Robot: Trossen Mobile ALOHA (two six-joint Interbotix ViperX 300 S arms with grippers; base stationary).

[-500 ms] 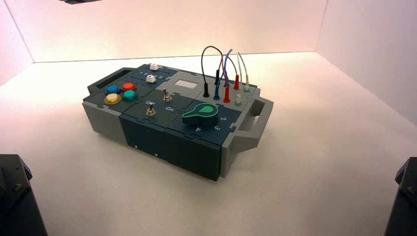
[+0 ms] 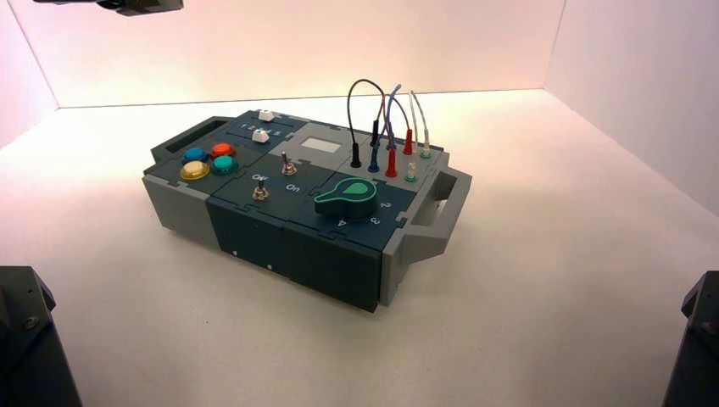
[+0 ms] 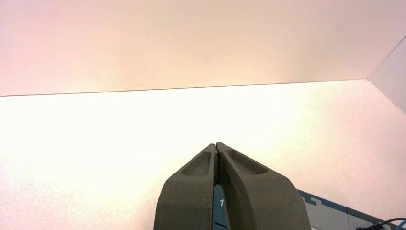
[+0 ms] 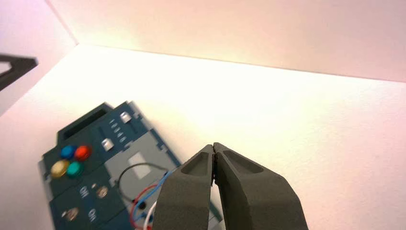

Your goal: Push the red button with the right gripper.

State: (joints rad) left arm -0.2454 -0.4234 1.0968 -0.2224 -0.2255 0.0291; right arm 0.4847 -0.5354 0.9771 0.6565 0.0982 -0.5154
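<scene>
**Reaching for the red button: line up first, then press straight down**

High view: the box (image 2: 305, 203) sits turned on the white table (image 2: 551, 280). The red button (image 2: 222, 150) is on the box's left end, at the far corner of a cluster of four, with the blue button (image 2: 195, 154) beside it, the teal button (image 2: 224, 164) just in front and the yellow button (image 2: 194, 170) diagonally nearest. Only dark parts of both arms show at the lower corners and the top-left edge, well apart from the box.

Left wrist view: the left gripper (image 3: 218, 147) has its fingers pressed together and points past a corner of the box; it looks idle.

Right wrist view: the right gripper (image 4: 213, 147) also has its fingers together, high above the wire end of the box. The red button (image 4: 82, 153) lies well off to the side of its tips.

Closed fingers make a good single pressing point, so I would keep them that way. The approach probably needs to cross the box above the looping wires (image 4: 143, 191), centre over the red dome, then descend vertically, since the neighbouring buttons sit close enough to be pressed by mistake.
</scene>
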